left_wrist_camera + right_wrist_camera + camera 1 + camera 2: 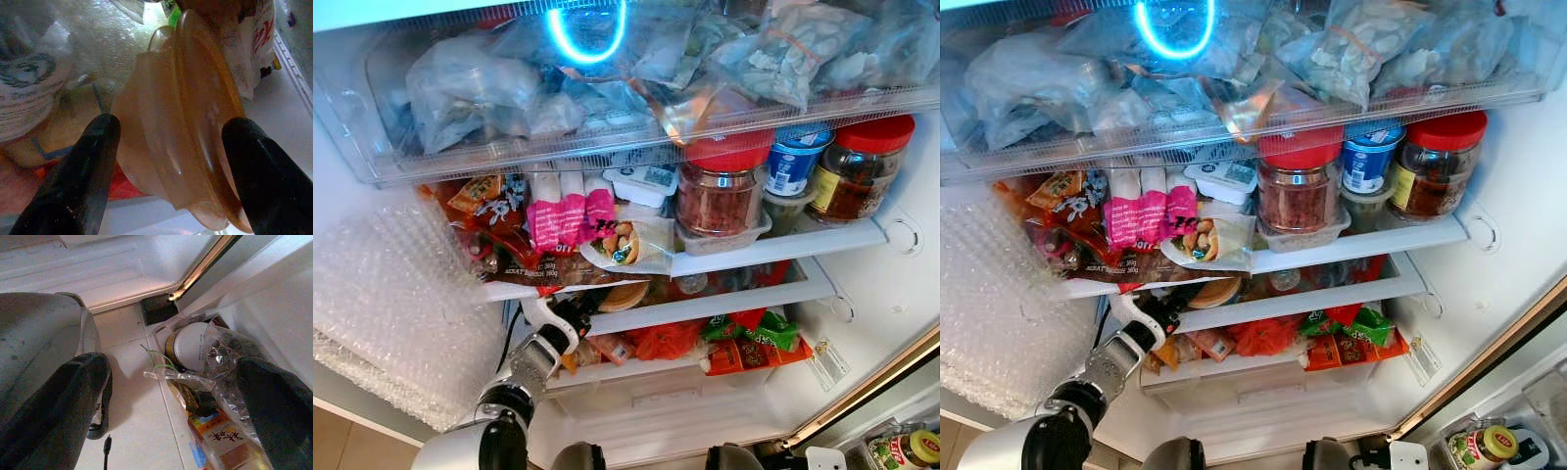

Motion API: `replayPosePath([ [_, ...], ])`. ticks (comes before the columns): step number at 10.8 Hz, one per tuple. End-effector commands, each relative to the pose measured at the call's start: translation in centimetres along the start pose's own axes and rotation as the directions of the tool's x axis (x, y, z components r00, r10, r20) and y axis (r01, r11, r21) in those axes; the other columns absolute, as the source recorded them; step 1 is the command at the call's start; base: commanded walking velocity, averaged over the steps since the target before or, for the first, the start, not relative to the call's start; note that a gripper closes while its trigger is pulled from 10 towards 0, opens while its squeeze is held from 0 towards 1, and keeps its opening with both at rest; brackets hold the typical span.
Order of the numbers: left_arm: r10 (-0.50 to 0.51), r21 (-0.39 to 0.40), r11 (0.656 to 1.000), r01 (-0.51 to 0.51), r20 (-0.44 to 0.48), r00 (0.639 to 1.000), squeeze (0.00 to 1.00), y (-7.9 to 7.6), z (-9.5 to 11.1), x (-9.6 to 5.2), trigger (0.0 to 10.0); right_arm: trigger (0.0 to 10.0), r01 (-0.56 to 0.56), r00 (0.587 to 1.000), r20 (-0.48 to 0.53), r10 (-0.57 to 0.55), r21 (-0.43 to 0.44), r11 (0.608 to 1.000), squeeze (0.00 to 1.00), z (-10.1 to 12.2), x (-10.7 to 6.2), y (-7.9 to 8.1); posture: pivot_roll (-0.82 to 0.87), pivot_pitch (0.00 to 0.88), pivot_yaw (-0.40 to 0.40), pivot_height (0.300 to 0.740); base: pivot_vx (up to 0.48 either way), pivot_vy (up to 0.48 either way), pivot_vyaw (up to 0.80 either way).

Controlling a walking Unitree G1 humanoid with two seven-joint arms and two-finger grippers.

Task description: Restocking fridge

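A tan, translucent lidded plastic container (176, 112) lies on its side between my left gripper's black fingers (93, 161). One fingertip presses its base and the other its lid rim. In the eye views my left gripper (579, 309) reaches into the middle fridge shelf (724, 302), shut on this container (625, 296) just under the shelf above. Down by the floor my right gripper (171, 377) hangs with its fingers wide apart and nothing between them.
The upper shelf (773, 250) carries red-lidded jars (720, 191), a blue tub (791, 162), pink packs (563, 215) and a wrapped sandwich (625, 245). A drawer of bags (607, 78) hangs above. Bubble wrap (391, 304) fills the left. Orange and green packets (744, 338) lie below. A jar (193, 347) stands in the door bin.
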State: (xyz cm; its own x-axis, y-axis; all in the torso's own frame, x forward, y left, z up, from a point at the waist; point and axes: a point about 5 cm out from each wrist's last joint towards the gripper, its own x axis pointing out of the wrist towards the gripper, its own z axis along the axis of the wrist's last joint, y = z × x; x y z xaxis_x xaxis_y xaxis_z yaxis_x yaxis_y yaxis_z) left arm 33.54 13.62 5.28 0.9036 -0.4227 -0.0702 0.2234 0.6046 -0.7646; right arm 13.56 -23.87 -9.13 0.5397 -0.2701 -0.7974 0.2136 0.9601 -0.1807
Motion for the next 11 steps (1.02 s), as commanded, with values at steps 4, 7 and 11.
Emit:
replayPosePath([
  [4,-0.046,-0.040,0.998,0.046,0.001,0.999,0.00,-1.4,0.0,1.1,10.0,10.0,0.003,1.000,-0.014,-0.003,0.006,1.000,0.00,-0.5,-0.1,0.1,-0.03,0.055,0.072,0.641,0.000,0.000,0.00],
  [7,-0.108,-0.059,0.993,0.106,-0.040,0.993,0.00,-3.4,-0.6,2.5,10.0,10.0,0.001,1.000,-0.013,-0.001,0.000,1.000,0.00,-0.4,-0.1,0.1,-0.03,0.055,0.070,0.641,0.000,0.000,0.00],
  [11,-0.111,-0.042,0.993,0.110,-0.043,0.993,0.00,-2.8,-0.4,2.0,10.0,10.0,0.000,1.000,-0.008,0.000,0.003,1.000,0.00,-0.1,0.0,0.1,-0.03,0.047,0.072,0.641,0.000,0.000,0.00],
])
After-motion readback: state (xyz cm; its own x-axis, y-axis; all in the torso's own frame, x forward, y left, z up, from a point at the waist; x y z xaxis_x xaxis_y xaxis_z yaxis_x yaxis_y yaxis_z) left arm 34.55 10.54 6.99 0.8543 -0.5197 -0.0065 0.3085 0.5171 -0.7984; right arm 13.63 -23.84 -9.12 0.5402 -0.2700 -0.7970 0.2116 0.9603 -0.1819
